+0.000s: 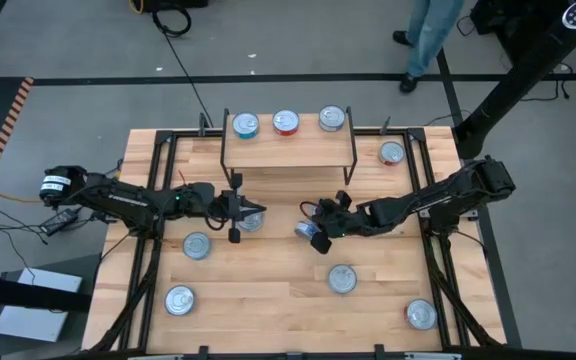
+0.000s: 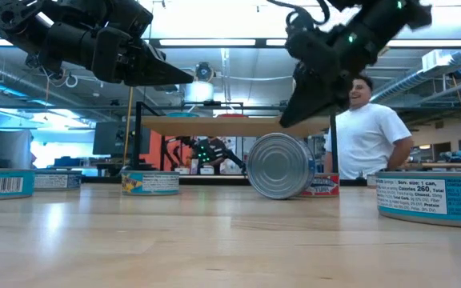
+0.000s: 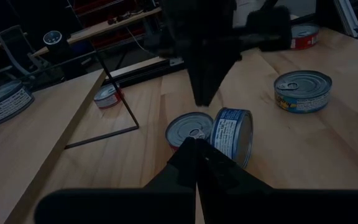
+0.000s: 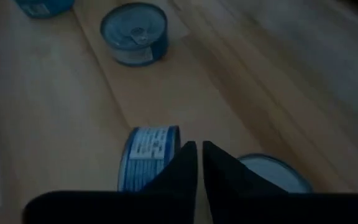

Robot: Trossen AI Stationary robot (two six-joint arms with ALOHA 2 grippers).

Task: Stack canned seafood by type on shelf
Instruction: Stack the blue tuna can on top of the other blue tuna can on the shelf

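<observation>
Three tins (image 1: 286,122) stand in a row on the shelf (image 1: 288,152) at the table's far side. A blue-labelled tin (image 2: 278,166) stands on its rim on the tabletop in front of the shelf, lid toward the near edge, with a flat tin (image 3: 188,126) right beside it. My right gripper (image 2: 283,123) hangs just above the tilted tin, its fingers (image 4: 185,163) only a narrow gap apart, with nothing between them. My left gripper (image 3: 197,163) is shut and empty, held well above the table to the left of those two tins.
More tins lie flat on the table: one under my left gripper (image 1: 251,221), two at the near left (image 1: 197,245) (image 1: 179,299), two at the near right (image 1: 342,279) (image 1: 421,314), one right of the shelf (image 1: 392,152). A person (image 2: 366,132) stands beyond the far edge.
</observation>
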